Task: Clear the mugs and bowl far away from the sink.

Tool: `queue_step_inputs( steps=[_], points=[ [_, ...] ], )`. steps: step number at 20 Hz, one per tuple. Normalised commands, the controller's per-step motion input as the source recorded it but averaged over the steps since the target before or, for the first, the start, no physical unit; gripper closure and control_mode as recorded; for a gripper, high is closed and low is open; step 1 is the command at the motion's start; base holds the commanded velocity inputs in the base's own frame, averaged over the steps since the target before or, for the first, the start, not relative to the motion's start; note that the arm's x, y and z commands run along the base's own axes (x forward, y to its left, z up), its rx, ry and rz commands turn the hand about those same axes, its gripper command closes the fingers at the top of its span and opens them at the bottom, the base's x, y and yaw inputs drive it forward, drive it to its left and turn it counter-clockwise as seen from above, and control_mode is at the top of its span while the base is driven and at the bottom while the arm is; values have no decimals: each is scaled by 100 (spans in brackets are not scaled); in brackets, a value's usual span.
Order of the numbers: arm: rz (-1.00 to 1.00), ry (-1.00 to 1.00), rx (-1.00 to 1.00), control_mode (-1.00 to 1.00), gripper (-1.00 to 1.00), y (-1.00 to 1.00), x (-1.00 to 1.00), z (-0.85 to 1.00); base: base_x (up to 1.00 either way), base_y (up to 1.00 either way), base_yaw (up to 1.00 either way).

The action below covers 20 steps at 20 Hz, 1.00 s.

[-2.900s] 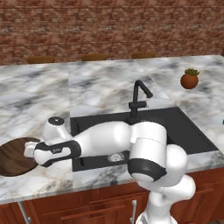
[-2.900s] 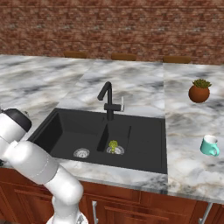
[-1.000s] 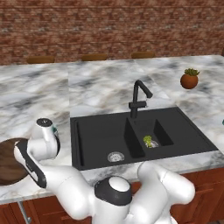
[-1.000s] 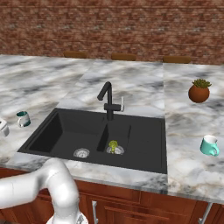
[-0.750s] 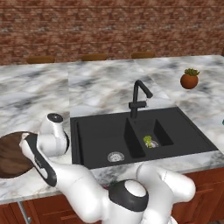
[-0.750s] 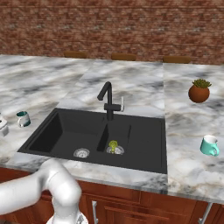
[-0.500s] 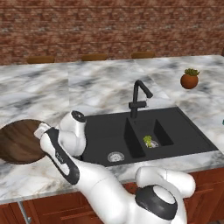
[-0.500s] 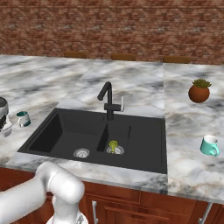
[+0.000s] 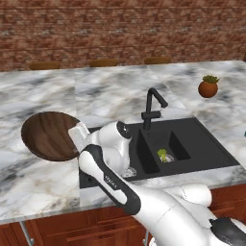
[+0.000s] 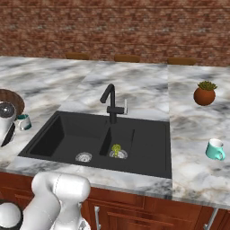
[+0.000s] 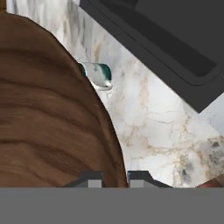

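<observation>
1. Gripping the rim of the bowl (image 11: 48, 122), the gripper (image 11: 114, 177) has its two dark fingertips (image 11: 94, 178) set close on either side of the wooden edge in the hand view — one tip over the inside of the rim, the other just outside it.
2. From the left base view the bowl (image 9: 48, 135) appears as a wide, dark-brown wooden round with visible grain, over the marble counter (image 9: 43, 91) to the left of the sink (image 9: 192, 144); the arm's white hand meets its right edge.
3. One mug (image 11: 97, 75) shows in the hand view just past the bowl's rim, whitish with teal ends, on the marble between the bowl and the sink's corner (image 11: 175, 39). Whether it touches the bowl I cannot tell.
4. That same mug (image 10: 23, 121) shows in the right base view beside the sink's left edge, just next to the arm's grey-capped wrist and near the bowl's edge (image 10: 9, 96).
5. A second mug (image 10: 215, 149) stands on the counter to the right of the sink (image 10: 134, 134) — well apart from the first, handle toward the right.
6. A terracotta plant pot (image 10: 205, 94) with a green plant sits farther back on the right.
7. A black faucet (image 10: 112, 104) rises behind the two basins; something small and yellow-green lies on the right drain (image 10: 116, 151).
</observation>
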Motion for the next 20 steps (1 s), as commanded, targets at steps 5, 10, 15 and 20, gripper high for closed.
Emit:
queue_step_inputs(
  steps=[5, 10, 15, 20],
  points=[
    [-25, 34, -2, -100, 100, -87, -29, 91, 0, 0, 0],
    [-20, 36, -1, -100, 100, -100, -30, 51, 0, 0, 0],
    [-9, 2, 0, -100, 100, -98, -82, 20, 0, 0, 0],
    [-17, -8, -15, -100, 100, -63, -94, 26, 0, 0, 0]
  ],
)
